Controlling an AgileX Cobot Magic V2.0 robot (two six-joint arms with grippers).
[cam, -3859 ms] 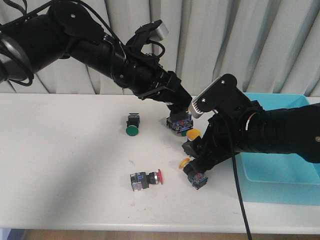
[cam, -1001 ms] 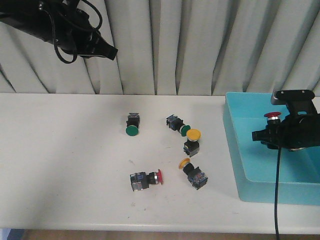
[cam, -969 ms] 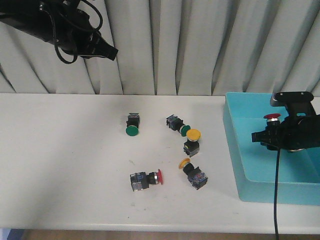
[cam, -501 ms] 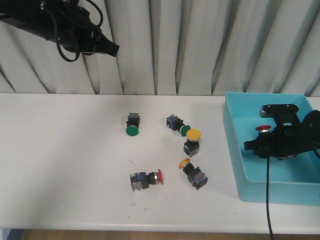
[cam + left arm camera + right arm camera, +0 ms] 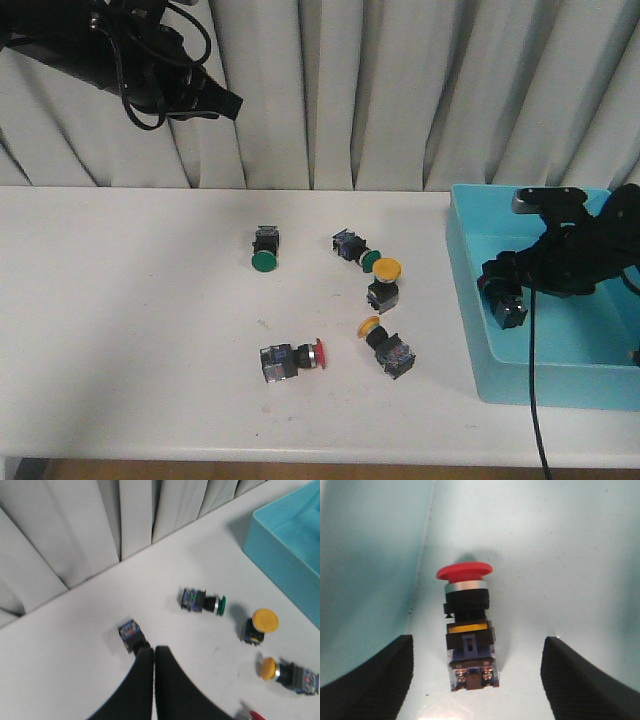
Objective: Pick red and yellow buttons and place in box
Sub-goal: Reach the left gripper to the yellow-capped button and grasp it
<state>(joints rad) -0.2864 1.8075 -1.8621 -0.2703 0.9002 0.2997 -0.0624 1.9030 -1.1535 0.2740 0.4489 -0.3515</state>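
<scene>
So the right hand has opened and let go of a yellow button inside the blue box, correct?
Not quite: the button lying between the open fingers of the right hand has a red cap, not yellow, as the right wrist view shows. The rest holds: the hand is open, clear of the button, and the button rests inside the blue box.

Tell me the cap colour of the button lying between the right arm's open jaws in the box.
Red; the button in the box shows best in the right wrist view.
</scene>
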